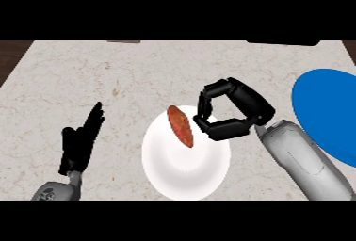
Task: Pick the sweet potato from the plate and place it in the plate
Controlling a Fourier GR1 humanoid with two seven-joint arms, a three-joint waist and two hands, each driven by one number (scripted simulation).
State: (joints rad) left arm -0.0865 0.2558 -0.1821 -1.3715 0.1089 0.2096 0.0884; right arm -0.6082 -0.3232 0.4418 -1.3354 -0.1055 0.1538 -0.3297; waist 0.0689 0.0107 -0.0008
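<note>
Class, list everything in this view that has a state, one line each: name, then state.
sweet potato: lying on the white plate, not held
white plate: holds the sweet potato
blue plate: nothing on its visible part
right hand: fingers curled, holding nothing
left hand: open, resting

L robot hand point(78, 141) open, straight; R robot hand point(230, 110) curled, empty.

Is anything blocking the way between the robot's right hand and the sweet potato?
No, nothing visible. The right hand is beside the sweet potato, which lies on the white plate, with only bare plate between them. Its fingers are curled but hold nothing.
</note>
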